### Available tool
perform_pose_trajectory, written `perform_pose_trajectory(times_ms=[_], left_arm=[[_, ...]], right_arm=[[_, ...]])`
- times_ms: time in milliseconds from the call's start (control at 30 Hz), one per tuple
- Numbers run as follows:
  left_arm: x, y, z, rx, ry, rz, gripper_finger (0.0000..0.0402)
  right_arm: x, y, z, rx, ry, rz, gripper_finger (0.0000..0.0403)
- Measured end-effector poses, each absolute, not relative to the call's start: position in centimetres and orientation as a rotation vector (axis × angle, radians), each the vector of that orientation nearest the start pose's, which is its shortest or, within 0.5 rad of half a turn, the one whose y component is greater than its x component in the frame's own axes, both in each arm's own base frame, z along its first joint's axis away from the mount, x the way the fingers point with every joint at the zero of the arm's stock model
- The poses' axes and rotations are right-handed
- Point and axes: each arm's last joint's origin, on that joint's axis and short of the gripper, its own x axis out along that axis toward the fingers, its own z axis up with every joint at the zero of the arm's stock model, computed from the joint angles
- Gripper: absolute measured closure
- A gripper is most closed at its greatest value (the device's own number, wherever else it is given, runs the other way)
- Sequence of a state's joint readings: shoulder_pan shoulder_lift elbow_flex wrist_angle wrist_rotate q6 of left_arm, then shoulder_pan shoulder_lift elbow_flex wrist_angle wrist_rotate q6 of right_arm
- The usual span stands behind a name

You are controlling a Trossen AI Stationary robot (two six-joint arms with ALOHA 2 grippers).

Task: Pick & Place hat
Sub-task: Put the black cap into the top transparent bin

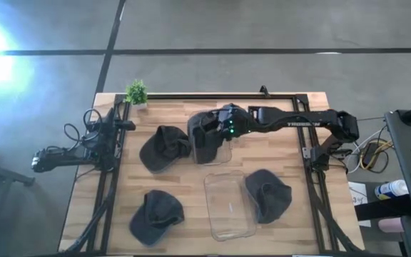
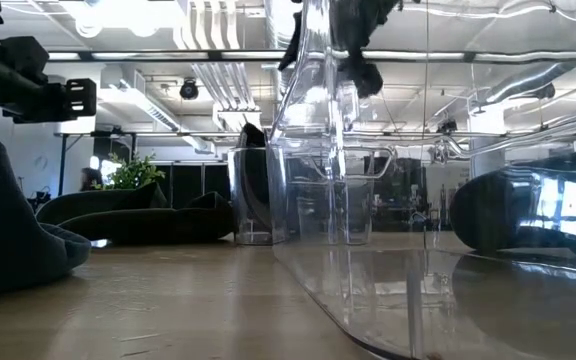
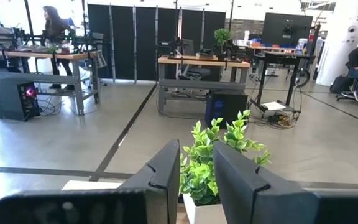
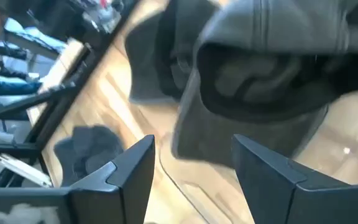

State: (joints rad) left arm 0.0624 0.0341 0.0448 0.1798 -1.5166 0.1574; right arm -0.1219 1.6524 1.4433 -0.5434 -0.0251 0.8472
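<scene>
The right gripper (image 1: pixel 216 135), fingers spread over a dark hat (image 1: pixel 207 139), has released it inside the clear bin (image 1: pixel 228 205).

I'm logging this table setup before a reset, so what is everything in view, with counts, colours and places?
Hats: four, dark grey. One left of centre, one at the near left, one right of the empty bin, one in the far bin under the right gripper.
Clear plastic bins: two. One empty near centre front, one behind it holding a hat.
Potted plant: one, green in a white pot, far left corner of the table.
Table: one, light wood with a black frame.
People: a few, at desks in the room beyond, seen in the left wrist view.
Left gripper: parked over the table's left edge, fingers open.
Right gripper: over the far bin, fingers open.
</scene>
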Motion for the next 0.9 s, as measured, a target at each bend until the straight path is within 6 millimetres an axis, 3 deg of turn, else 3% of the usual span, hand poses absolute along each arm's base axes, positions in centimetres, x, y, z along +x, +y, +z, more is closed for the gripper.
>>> perform_pose_trajectory(times_ms=[167, 333, 500, 600, 733, 900], left_arm=[[6.7, 3.3, 19.1, -0.101, -0.133, 1.533, 0.0312], [7.1, 3.1, 19.5, -0.653, -0.620, 1.273, 0.0312], [7.2, 3.1, 19.9, -0.983, -0.861, 1.073, 0.0312], [7.2, 3.1, 19.7, -1.009, -0.885, 1.082, 0.0312], [7.3, 3.2, 18.8, -0.793, -0.712, 1.245, 0.0312], [7.7, 3.0, 18.8, -0.742, -0.601, 1.126, 0.0312]], right_arm=[[36.2, -4.4, 32.1, 0.863, 0.640, -0.388, 0.0195], [34.5, -4.2, 32.8, 0.889, 0.688, -0.453, 0.0195], [32.8, -4.1, 32.1, 0.885, 0.808, -0.563, 0.0195], [32.5, -4.1, 32.4, 0.880, 0.801, -0.573, 0.0195], [32.4, -4.4, 32.4, 0.872, 0.794, -0.587, 0.0195], [32.4, -4.7, 32.4, 0.855, 0.798, -0.583, 0.0195]])
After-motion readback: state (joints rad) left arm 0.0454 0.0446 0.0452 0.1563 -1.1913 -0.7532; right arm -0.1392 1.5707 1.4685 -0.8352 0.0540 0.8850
